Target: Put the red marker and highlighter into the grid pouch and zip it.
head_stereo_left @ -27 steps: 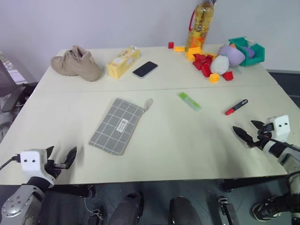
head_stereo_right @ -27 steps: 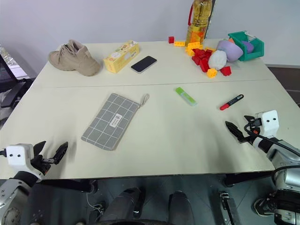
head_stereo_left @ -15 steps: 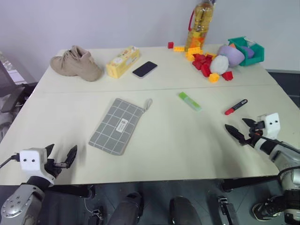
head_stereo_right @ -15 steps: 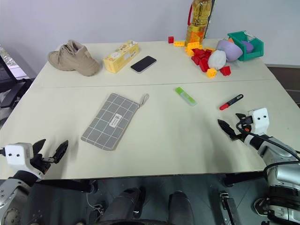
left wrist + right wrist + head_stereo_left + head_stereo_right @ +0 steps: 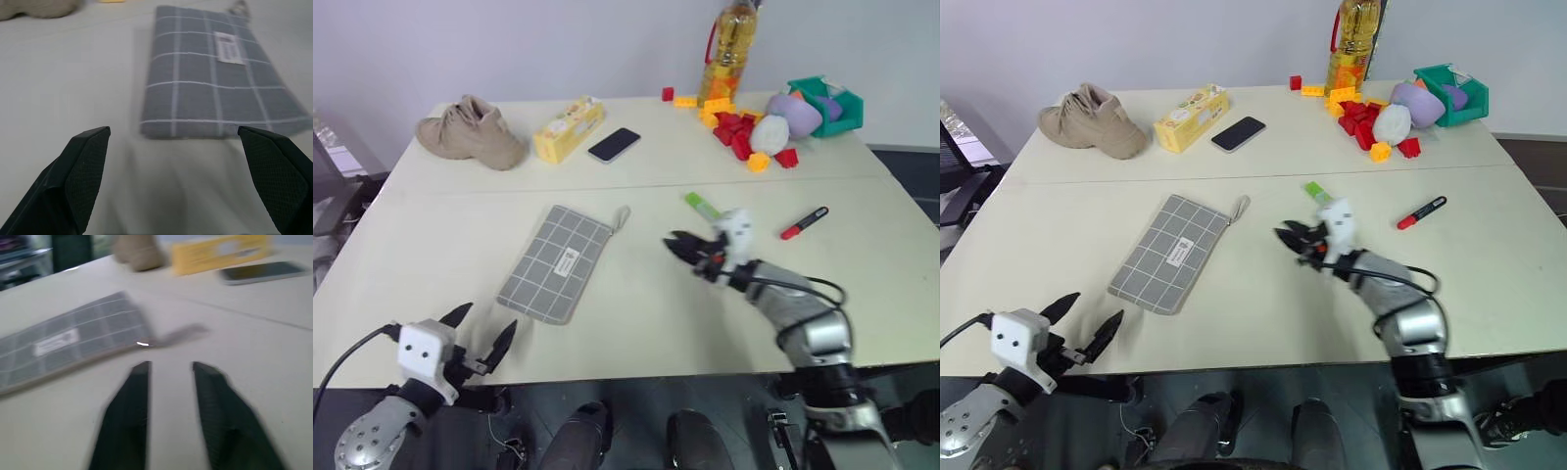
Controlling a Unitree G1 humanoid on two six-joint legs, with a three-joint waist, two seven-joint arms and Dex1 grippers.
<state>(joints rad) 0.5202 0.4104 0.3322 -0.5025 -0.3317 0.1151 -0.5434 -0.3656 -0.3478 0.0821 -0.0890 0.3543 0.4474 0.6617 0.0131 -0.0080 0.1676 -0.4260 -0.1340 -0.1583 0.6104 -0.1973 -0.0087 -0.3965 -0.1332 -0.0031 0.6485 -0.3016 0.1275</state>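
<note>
The pouch lies flat on the table, mid-left, zipper end with its pale cord pointing away from the robot; it looks zipped. Behind the right gripper, partly hidden by it, the highlighter lies on the table, and the marker lies well apart to the right, nearer the toy blocks.

The right gripper hovers over the table between pouch and highlighter, jaws nearly together with a narrow gap and nothing between them. The left gripper hangs at the near edge, jaws spread wide and empty, aimed at the pouch's near end.

Judging by looks, the pouch is soft, thin fabric: light, floppy, likely to slide or bunch when the zipper is tugged, so one gripper should pin its body while the other pinches the cord or the pull at its base (the cord is small and limp). The marker and highlighter are light, rigid and smooth, prone to roll; each is best pinched across its middle, and a firm squeeze should not harm them
</note>
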